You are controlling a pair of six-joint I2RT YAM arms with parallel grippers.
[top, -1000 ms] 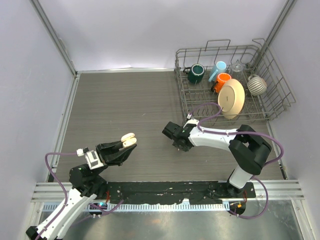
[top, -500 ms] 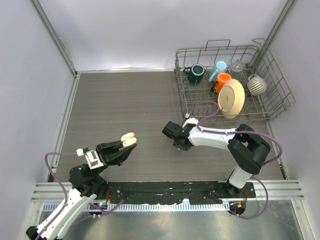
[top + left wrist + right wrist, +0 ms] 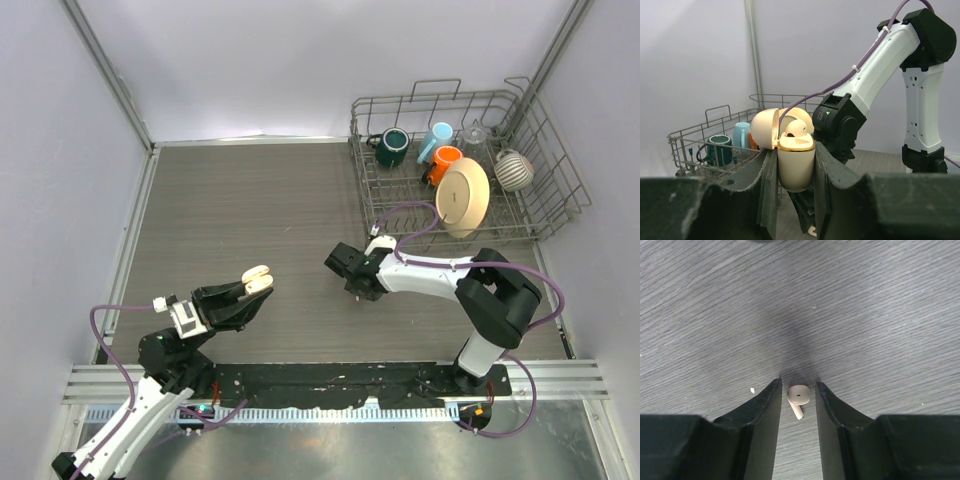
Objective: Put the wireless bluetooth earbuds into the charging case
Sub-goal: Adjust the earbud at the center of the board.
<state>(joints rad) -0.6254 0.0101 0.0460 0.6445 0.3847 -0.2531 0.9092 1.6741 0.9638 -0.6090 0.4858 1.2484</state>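
Right claw (image 3: 798, 385) stands narrowly open, tips down on the table (image 3: 875, 315) just off the near left corner of the rack (image 3: 400, 205). One finger sits on either side of a loose earbud (image 3: 798, 396), which lies flat with a sliver of table showing on each side, so nothing is gripped yet. The straddle looks meant to centre the bud before a pinch across its head. Its arm runs along the rack's near side, elbow raised high above the base, wrist tipped steeply down. Left claw (image 3: 796, 152), well away from the rack off that same corner, is closed on the case (image 3: 796, 172), clamping the lower body so the mouth is left free. The case sits upright, lid (image 3: 764, 127) swung back, a seated earbud (image 3: 798, 128) in one socket. I judge it is held aloft as a steady target. That arm is raised, forearm aimed toward the right claw.
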